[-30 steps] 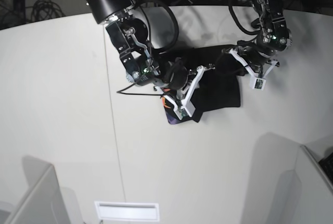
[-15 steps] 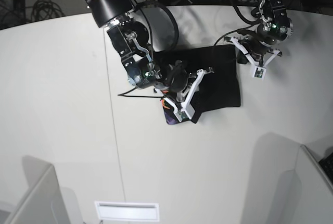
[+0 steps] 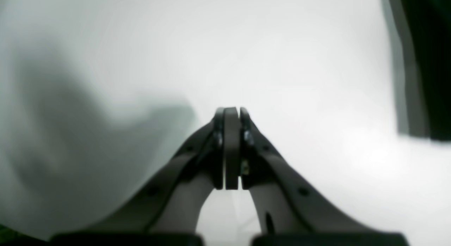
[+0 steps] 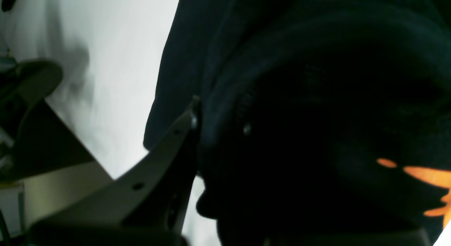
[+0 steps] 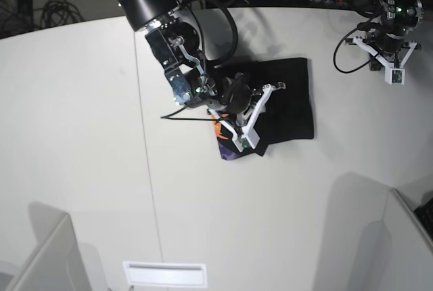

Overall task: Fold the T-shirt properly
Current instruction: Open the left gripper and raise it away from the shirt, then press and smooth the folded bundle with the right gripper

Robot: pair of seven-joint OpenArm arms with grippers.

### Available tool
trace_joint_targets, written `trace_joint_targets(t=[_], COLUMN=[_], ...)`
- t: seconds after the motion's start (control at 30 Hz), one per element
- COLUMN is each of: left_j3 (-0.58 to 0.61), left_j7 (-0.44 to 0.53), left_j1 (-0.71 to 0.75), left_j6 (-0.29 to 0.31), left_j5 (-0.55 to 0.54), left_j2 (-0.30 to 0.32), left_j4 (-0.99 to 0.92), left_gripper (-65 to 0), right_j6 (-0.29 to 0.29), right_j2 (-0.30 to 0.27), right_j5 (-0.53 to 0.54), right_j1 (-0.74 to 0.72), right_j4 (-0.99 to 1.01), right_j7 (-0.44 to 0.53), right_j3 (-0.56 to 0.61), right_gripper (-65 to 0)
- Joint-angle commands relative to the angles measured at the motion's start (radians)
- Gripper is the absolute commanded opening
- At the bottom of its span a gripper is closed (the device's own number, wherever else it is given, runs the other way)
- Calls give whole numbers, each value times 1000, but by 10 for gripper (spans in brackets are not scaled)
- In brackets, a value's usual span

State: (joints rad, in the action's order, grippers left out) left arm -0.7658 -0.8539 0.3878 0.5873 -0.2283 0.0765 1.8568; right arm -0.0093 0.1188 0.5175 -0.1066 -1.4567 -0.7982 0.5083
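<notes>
Even overhead light, soft shadows on the white table [image 5: 81, 135]; both wrist views blurred, the right very dark.

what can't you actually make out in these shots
- Right gripper: whether it is shut on the T-shirt. In the right wrist view black cloth covers one finger; the base view is too small.
- The shirt's print: cut off by the right wrist frame edge, and in the base view mostly hidden under the arm.
- Fold neatness: black cloth shows creases only faintly.
- Left wrist view: blurred beyond the shut left gripper.
</notes>
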Motion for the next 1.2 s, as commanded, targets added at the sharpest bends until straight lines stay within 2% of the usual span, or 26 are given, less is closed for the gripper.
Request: trace_joint_targets(t=[0.0,0.13,0.37,1.17], left_j3=[-24,-50,-51,-53], left_j7=[12,12,12,12], left_j1=[0,0,-2,1], left_j6=[13,41,41,41], left_j5=[-7,-7,-7,-7], left_j2=[6,6,7,6], left_j4=[16,14,14,14], left_gripper=[-650,-650,-650,-650], right_j6=[4,4,4,4], right_j2=[12,12,14,14], right_j5=[16,16,16,17], right_j1=[-23,-23,-18,-18], right_j4=[-14,-14,-19,-20], right_j7=[23,23,-19,-11], right_j3=[-1,-1,0,-7], right_gripper=[-650,-650,-650,-650])
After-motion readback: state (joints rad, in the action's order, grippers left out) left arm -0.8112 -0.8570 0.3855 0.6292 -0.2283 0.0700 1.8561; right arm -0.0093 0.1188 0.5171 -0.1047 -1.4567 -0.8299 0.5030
